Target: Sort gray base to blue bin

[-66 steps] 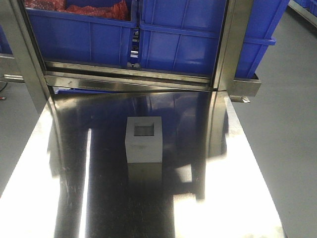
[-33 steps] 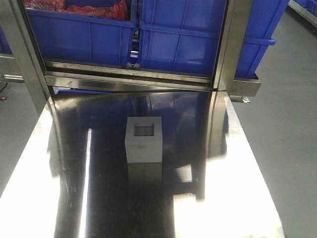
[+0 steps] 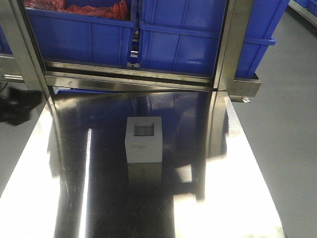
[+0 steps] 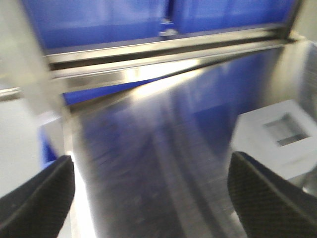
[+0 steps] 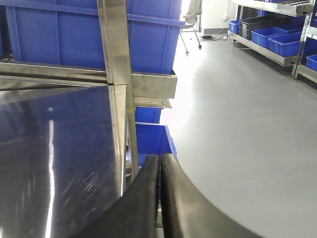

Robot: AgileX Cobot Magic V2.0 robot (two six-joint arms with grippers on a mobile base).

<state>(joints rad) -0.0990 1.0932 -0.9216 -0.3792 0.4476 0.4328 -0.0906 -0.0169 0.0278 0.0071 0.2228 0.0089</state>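
**Gray block sitting mid-desk, neither arm on it**

The matte light-gray cube-like block (image 3: 144,140) stands upright on the shiny stainless-steel desk (image 3: 223,198), roughly in the middle. Its face with the square darker recess points up. Nothing is touching it in the front view, and we can see its reflection in the steel just below it.

Behind the desk there's a steel rack (image 3: 129,79) with two large bright-blue plastic bins side by side. The left bin (image 3: 79,39) has something red in it. For the right bin (image 3: 183,44) we only get the outer wall.

The left gripper (image 4: 153,198) has its jaws spread wide, with one black textured fingertip (image 4: 37,198) in each bottom corner of the wrist view and bare desk between them. That view is blurry. The block shows up on the right, beyond the right-hand fingertip and not between the jaws. In the front view there's a dark blurred shape (image 3: 17,106) at the desk's left edge, and it's the left gripper.

The right gripper (image 5: 160,193) has its jaws pressed together with nothing in them. It hangs by the desk's right edge, above a lower blue crate (image 5: 153,139) and the gray floor (image 5: 237,124).
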